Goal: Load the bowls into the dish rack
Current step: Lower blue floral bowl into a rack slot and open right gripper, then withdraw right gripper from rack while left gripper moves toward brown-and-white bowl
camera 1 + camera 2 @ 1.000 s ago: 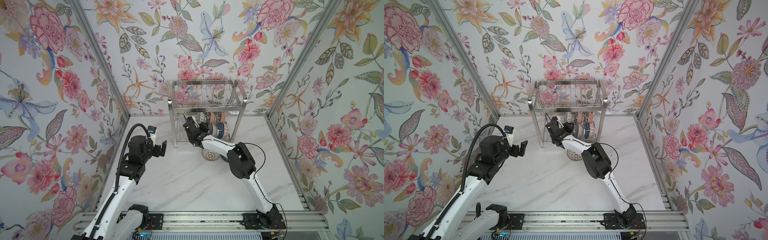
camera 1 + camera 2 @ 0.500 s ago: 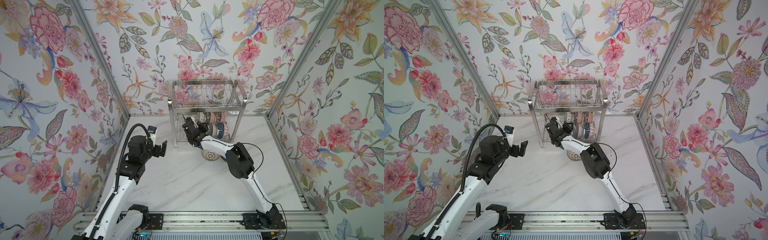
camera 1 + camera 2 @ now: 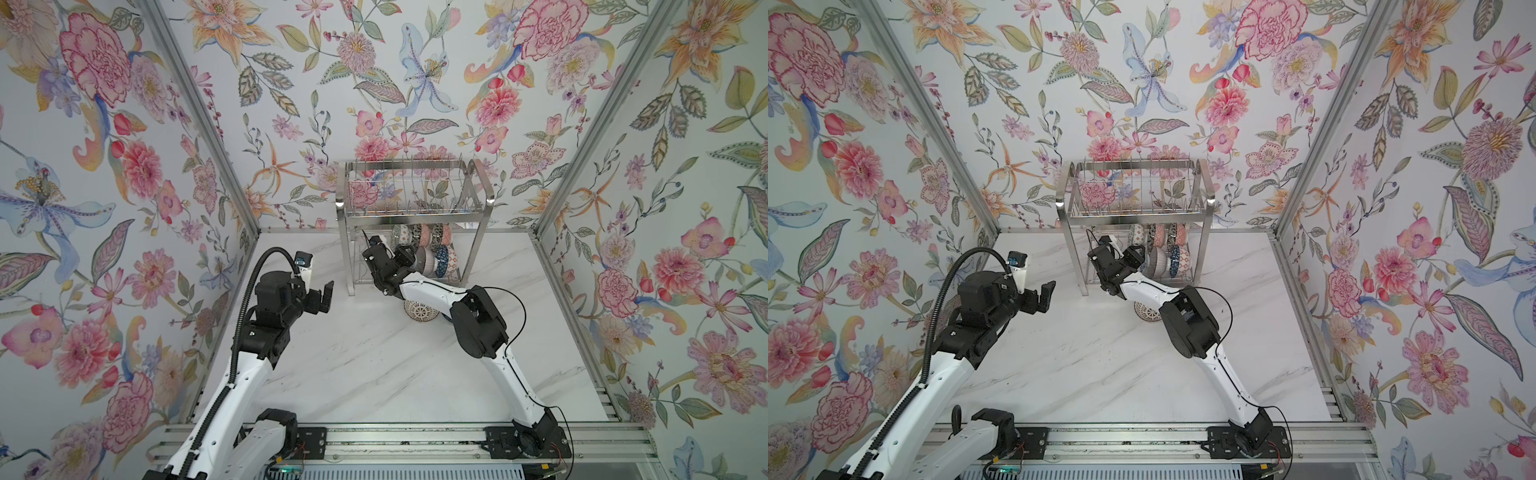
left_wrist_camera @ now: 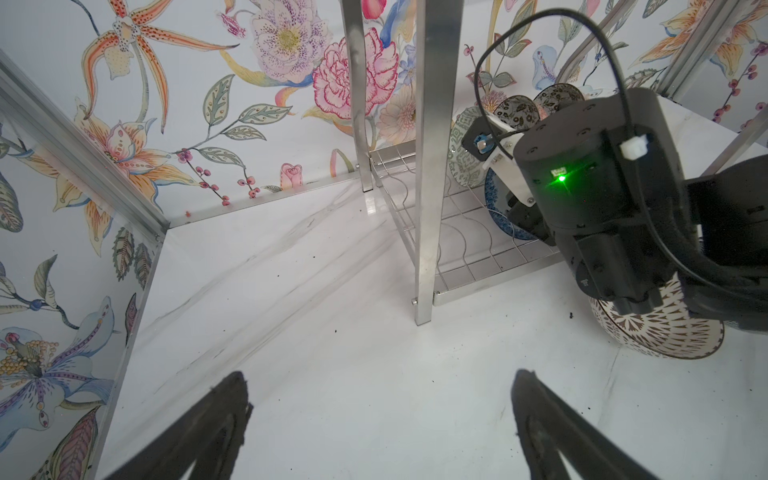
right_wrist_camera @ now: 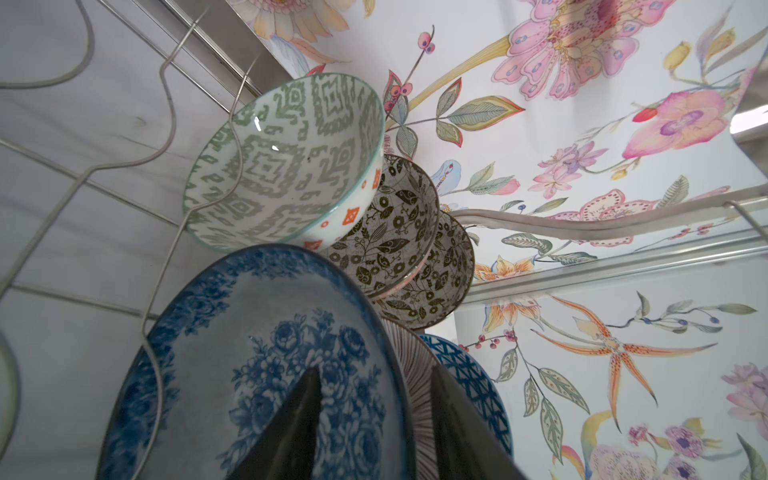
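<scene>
Right fingers wider apart, blue bowl rim between

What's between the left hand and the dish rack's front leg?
Bare marble tabletop only, between the open left hand and the dish rack. Clearest in the left wrist view.

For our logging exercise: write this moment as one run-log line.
right jaws: open astride blue floral bowl rim, in dish rack lower tier | left jaws: open, empty | unloaded: brown-and-white bowl on table
</scene>
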`<state>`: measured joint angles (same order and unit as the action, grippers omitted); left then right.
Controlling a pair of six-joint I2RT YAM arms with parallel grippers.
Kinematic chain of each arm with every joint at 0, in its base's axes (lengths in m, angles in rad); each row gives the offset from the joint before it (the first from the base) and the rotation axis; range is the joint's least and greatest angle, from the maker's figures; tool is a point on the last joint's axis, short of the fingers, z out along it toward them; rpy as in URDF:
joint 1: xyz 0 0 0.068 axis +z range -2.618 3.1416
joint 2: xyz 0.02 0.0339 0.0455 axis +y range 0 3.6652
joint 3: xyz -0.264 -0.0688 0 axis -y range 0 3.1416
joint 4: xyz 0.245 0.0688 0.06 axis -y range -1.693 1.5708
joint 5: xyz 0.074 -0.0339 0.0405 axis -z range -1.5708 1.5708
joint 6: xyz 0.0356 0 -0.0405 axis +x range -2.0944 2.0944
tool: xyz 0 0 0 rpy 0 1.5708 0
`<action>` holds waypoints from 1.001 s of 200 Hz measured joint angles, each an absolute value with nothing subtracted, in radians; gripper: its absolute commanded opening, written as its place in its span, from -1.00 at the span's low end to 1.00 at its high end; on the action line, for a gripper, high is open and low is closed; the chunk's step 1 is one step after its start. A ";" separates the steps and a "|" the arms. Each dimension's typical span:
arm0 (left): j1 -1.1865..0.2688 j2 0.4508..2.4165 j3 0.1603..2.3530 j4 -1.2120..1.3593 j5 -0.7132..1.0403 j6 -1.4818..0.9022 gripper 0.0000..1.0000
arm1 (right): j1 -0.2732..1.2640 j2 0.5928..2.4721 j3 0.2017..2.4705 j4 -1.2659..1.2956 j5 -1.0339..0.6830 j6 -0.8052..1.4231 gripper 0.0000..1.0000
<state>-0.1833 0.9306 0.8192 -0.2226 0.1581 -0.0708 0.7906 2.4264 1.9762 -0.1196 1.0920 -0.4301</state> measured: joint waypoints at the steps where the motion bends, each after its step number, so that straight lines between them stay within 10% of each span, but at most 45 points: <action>1: -0.183 0.931 0.819 -0.223 0.158 -0.071 0.99 | 0.791 2.425 1.976 -0.122 1.089 -0.425 0.10; 59: -0.183 0.931 0.809 -0.222 0.160 -0.071 0.99 | 0.806 2.305 1.911 -0.222 0.942 -0.300 1.00; 200: -0.402 0.902 0.818 -0.241 0.110 -0.173 0.99 | 0.894 1.392 1.190 -0.183 0.639 -0.017 0.98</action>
<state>-0.4015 0.9016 0.8185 -0.2413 0.1104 -0.1730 0.8936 1.3918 1.1900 -0.1833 0.6388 -0.0166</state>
